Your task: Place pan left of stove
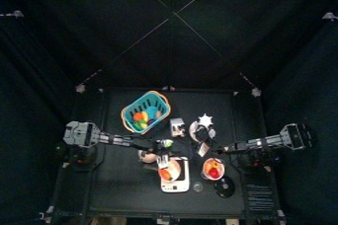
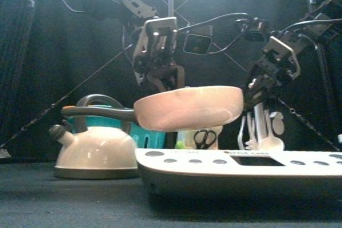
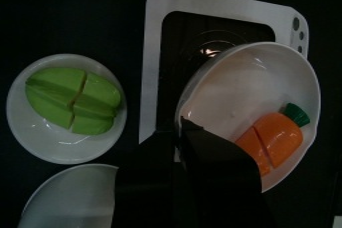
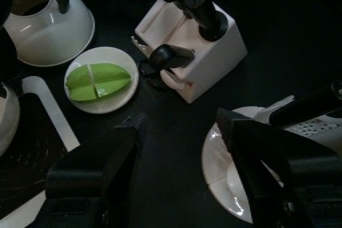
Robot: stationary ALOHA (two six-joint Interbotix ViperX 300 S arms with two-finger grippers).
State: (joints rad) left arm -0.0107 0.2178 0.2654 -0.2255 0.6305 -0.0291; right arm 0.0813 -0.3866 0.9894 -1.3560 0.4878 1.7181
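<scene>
— What am I seeing on the tabletop [image 1: 113,189] from here?
— I've got the white stove [image 2: 241,164] at the front edge. A cream kettle [image 2: 94,142] stands just beside it, on the front camera's left.
— And behind those?
— I make out a teal basket [image 1: 148,112], a small white plate [image 4: 100,77] of green pieces, and a white rack [image 4: 201,47] holding dark utensils.

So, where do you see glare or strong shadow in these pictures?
Left wrist view: small glints on the stove, at its grey patch; the pan is bright inside. Front view: soft sheen on the kettle. Top view: the curtains are nearly black.
</scene>
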